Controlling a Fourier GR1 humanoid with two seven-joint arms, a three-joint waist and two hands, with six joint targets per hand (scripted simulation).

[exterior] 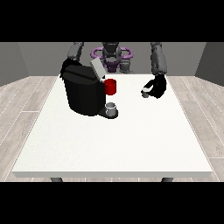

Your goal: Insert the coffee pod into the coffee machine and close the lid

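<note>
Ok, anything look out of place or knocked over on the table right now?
Nothing stands out. The coffee machine stands upright with its lid raised, a small cup upright on its tray. The robot hand at the view's right is curled round the coffee pod, apart from the machine. No spill shows on the white table.

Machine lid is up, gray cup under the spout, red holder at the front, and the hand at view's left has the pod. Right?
Not quite. In the front view the pod is at the hand at the view's right, not the left. The rest holds: the lid of the coffee machine is up, the gray cup sits under the spout and the red holder is at the front.
</note>
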